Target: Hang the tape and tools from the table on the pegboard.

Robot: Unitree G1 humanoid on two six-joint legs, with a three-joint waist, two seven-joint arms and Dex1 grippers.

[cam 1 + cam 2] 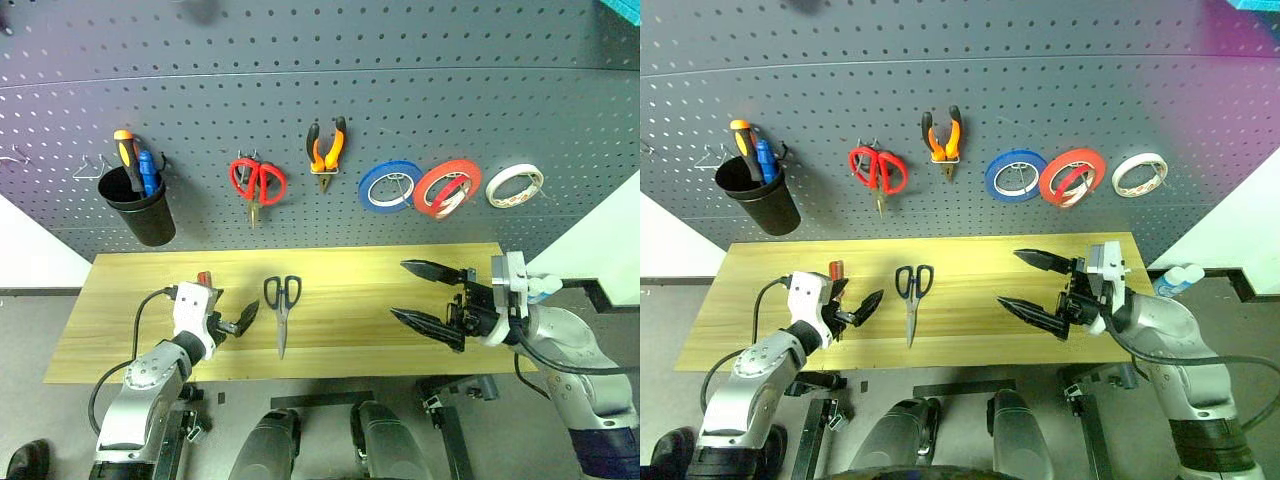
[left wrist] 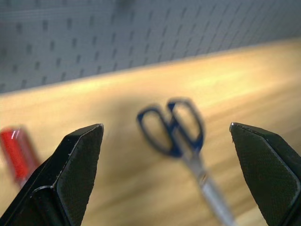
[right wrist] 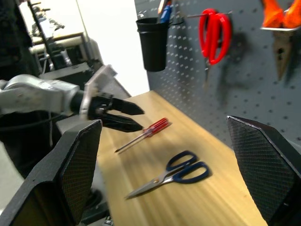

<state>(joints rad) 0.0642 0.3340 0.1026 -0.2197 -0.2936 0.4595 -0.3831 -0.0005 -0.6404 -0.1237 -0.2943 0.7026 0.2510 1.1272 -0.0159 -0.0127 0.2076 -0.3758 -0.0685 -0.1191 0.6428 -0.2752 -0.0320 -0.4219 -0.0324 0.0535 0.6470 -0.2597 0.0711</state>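
Scissors (image 1: 281, 305) with dark handles lie flat on the counter (image 1: 350, 345), near its middle, a bit toward the left end. Their handles point to the back edge and their blades point to the front edge. A red-handled screwdriver (image 3: 146, 133) lies on the counter too, closer to the left end, just beside the left pincer (image 1: 238, 320). The left pincer is open wide and holds nothing; it hangs over the counter near the front edge, between the screwdriver and the scissors. The right pincer (image 1: 432, 296) is also open wide and empty, and it sits above the right end of the counter, pointing toward the left end. Behind the back edge stands the pegboard (image 1: 300, 90). The orange-handled pliers (image 1: 325, 152) already hang on it, above the middle of the counter. The thin red tape ring (image 1: 447, 187) hangs there as well, between a blue roll (image 1: 390, 186) and a white roll (image 1: 514, 185). Red-handled scissors (image 1: 258, 183) hang just to the left of the pliers. A black cup (image 1: 137, 205) hangs far to the left on the pegboard, with an orange-handled driver (image 1: 125, 152) and a blue-handled driver (image 1: 148, 170) standing in it.
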